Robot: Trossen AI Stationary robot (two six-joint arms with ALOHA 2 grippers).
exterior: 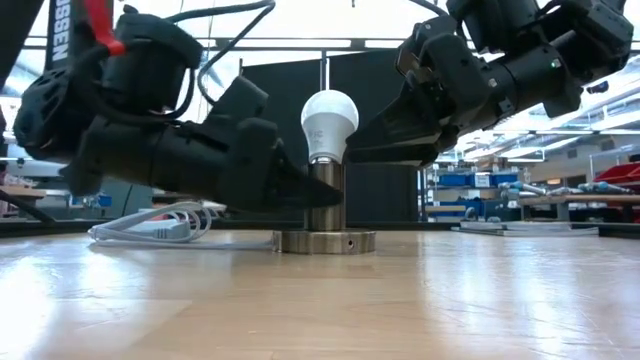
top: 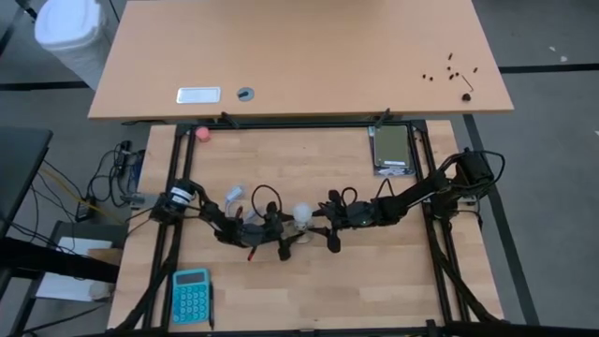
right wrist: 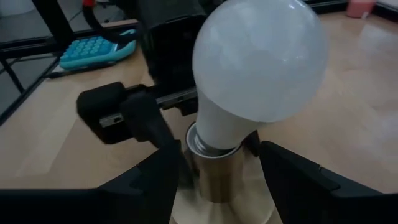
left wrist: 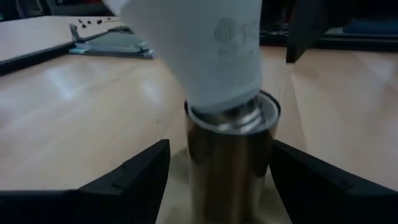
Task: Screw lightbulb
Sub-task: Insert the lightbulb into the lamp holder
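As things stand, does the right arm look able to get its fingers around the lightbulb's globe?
Probably yes. The lightbulb stands upright in the metal socket, its globe bare. The right gripper sits beside the socket with its fingers spread lower down. The left gripper flanks only the socket, so nothing blocks the globe.

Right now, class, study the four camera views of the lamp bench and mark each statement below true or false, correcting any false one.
1. The lightbulb stands upright in the metal socket. True.
2. The lightbulb lies on its side on the table. False: it sits base-down in the socket, globe on top.
3. The left gripper has a finger on each side of the socket's post. True.
4. A teal calculator lies at the table's near left corner. True.
5. The pink ball rests against the socket. False: it lies far off, at the table's back edge.
6. The right gripper waits far from the lightbulb. False: its fingers flank the socket beneath it.
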